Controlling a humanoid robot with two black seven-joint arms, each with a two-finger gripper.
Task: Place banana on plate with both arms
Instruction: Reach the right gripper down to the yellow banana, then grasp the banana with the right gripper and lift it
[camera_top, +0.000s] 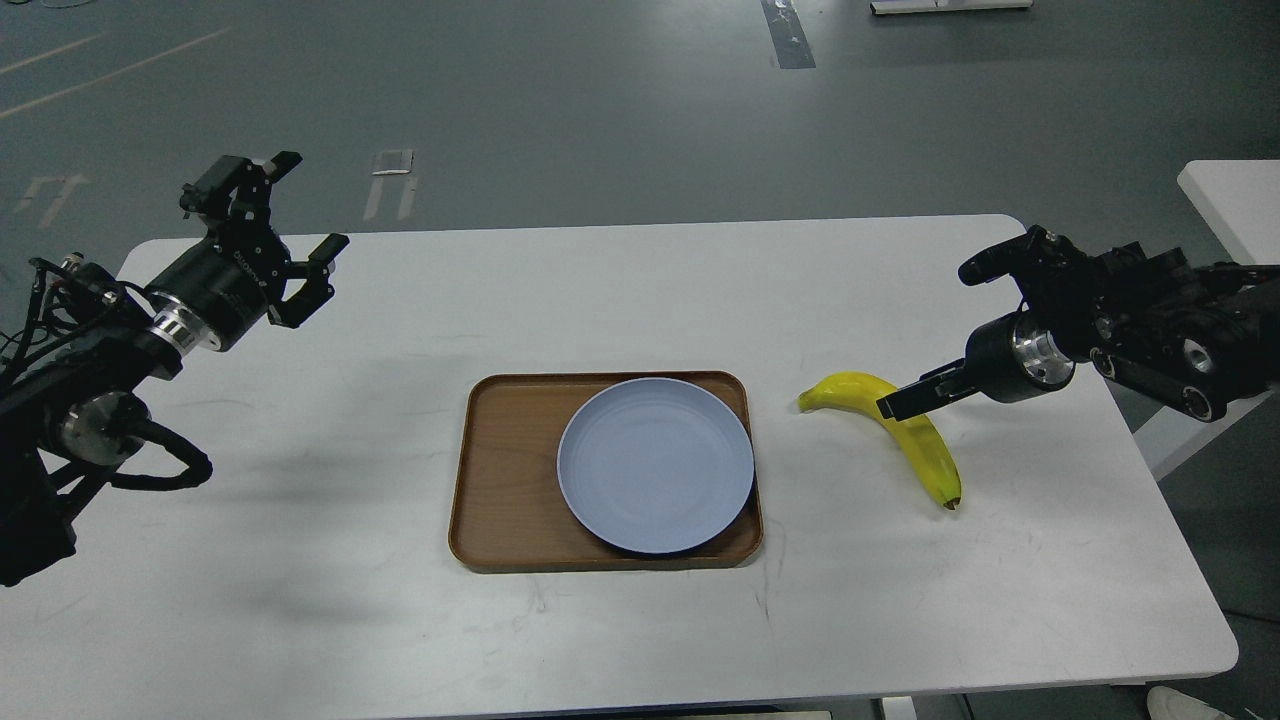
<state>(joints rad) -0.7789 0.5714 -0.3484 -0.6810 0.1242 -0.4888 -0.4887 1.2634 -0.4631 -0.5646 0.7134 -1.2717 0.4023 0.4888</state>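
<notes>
The yellow banana (930, 455) lies on the white table (640, 300), right of the tray, dark tip toward the front. The pale blue-grey plate (655, 465) sits empty on the right part of the brown wooden tray (505, 470). My right gripper (893, 405) reaches in from the right and its tip overlaps the banana's upper middle. It is seen side-on as one dark bar, so I cannot tell its fingers apart or whether it touches the banana. My left gripper (303, 205) is open and empty, held above the table's far left corner.
A second white table (1235, 195) stands beyond the right edge. The grey floor lies past the far edge. The table's right front corner curves well in front and to the right of the banana.
</notes>
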